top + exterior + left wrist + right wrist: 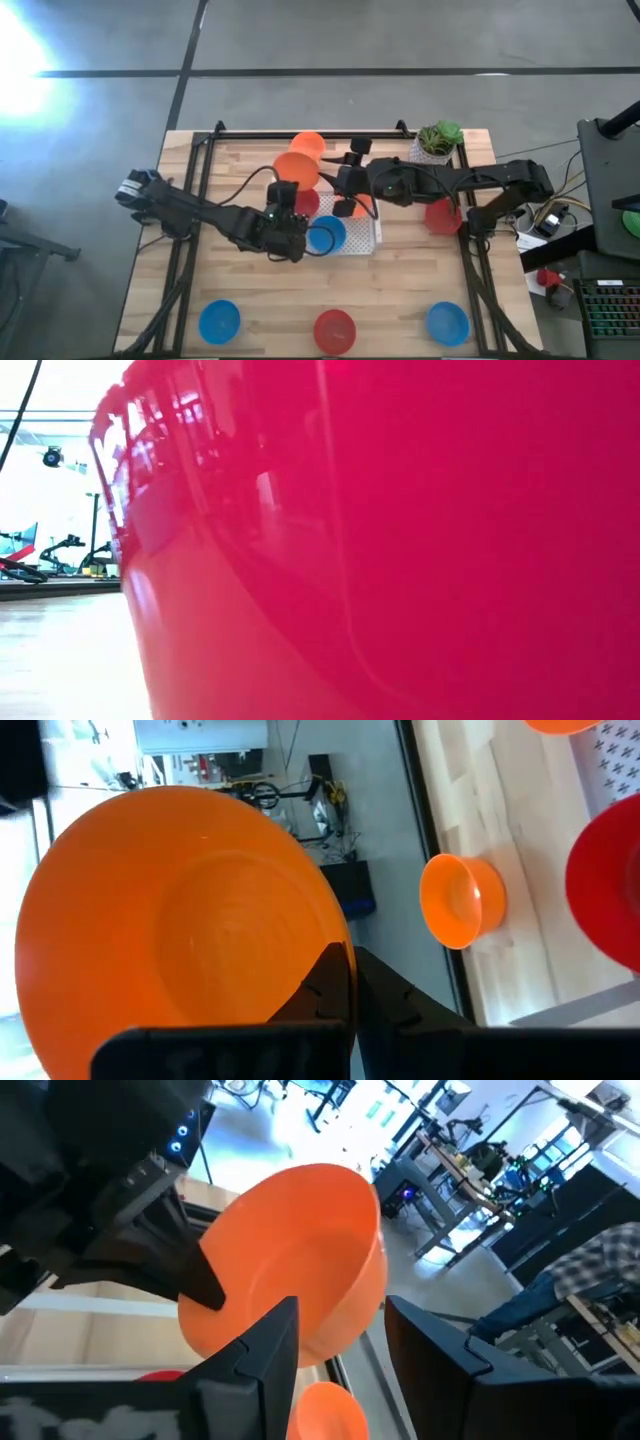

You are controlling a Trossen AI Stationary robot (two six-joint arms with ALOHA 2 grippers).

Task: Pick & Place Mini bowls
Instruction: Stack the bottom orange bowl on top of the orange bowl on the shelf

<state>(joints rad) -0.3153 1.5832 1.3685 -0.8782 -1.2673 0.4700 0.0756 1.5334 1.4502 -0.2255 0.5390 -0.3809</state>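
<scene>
My left gripper [288, 197] is shut on an orange mini bowl [296, 170], held on edge above the white tray [362, 240]. My right gripper [345, 183] stands open just right of that bowl, its fingers [272, 1342] either side of the bowl's lower rim; whether they touch it I cannot tell. The tray holds a blue bowl [325, 235] and a red bowl [306, 203]. Another orange bowl [309, 144] sits on the table at the far edge, base down. My left gripper pinches the orange bowl's rim [300, 970], one finger [203, 1283] on the hollow side and the other behind the wall. The fingers come nearly level from the table's left. The bowl stands on edge, lifted clear of the tray and table.
A red bowl [441, 215] lies right of the tray. Two blue bowls [219, 322] [447, 323] and a red one [334, 330] line the near edge; the red one [420, 550] fills the low view. A potted plant [438, 140] stands at the far right corner.
</scene>
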